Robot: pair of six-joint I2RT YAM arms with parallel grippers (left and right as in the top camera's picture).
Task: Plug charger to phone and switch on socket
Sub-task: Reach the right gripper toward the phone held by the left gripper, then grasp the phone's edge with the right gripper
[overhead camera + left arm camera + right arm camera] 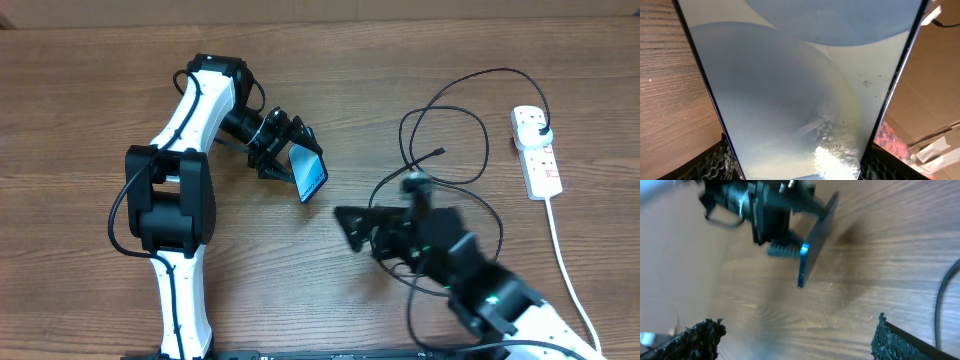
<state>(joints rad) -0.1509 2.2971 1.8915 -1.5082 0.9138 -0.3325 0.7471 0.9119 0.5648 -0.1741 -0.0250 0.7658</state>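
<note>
The phone (312,176) is off the desk (90,80), a little toward 9 o'clock of the desk's middle in the overhead view. It is tilted with its lit screen facing up and toward 9 o'clock, and the left gripper (288,158) has its jaws clamped on its edges. In the left wrist view the screen (800,90) fills the picture between the two fingers (715,160). At 4 o'clock of the phone and near it, the right gripper (350,228) points toward 9 o'clock with its jaws released and nothing between them. Its own camera looks past its fingertips (707,330) at the phone's thin edge (815,240). The charger (403,130) lies untouched in loose loops, and its connector tip (441,152) rests on the desk at about 1 o'clock of the right gripper. Its white plug (540,126) already sits in the socket (540,165) at the desk's 3 o'clock side, and the white cord (565,260) runs off toward 5 o'clock. As I read it, the step in hand is passing the phone to the right gripper, so the right arm should go straight to the phone and grasp it. The left jaws should then let go and grasp the cable just behind the tip, so the tip juts out straight and cannot flop. They should lift the slack clear of the loops, then line the tip squarely with the phone's port. The right jaws should hold the phone firmly against the push. The port is not visible here, nor can I tell how the socket's switches stand.
</note>
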